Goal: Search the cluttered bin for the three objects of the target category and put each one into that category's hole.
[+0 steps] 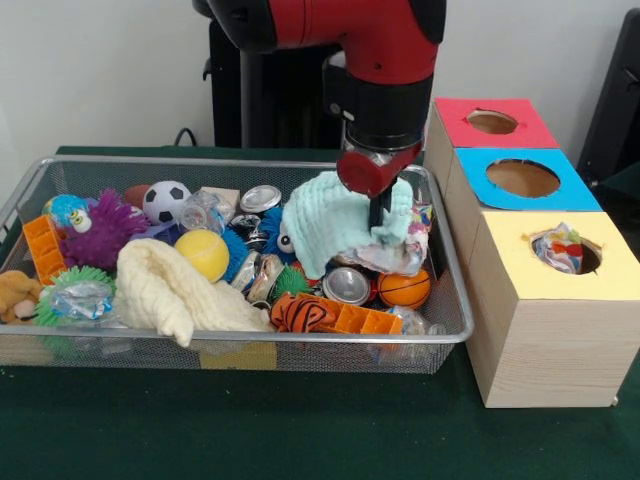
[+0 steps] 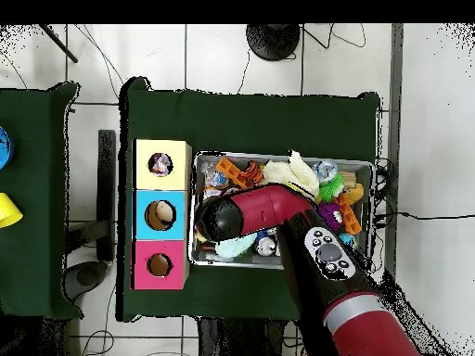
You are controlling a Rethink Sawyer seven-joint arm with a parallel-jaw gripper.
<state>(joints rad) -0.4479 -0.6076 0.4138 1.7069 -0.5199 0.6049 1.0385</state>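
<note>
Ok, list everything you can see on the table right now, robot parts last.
bin: one, silver wire mesh, on the green table.
boxes: three, red-topped, blue-topped, yellow-topped, right of the bin in the front view.
polka-dot fabric: one seen, in the yellow-topped box's hole.
mint-green cloth: one, in the bin, under the end effector.
cream cloth: one, bin front.
balls: soccer, yellow, basketball.
cans: crushed, several, bin middle.
end effector: lowered at the mint-green cloth; arm red and black.
</note>
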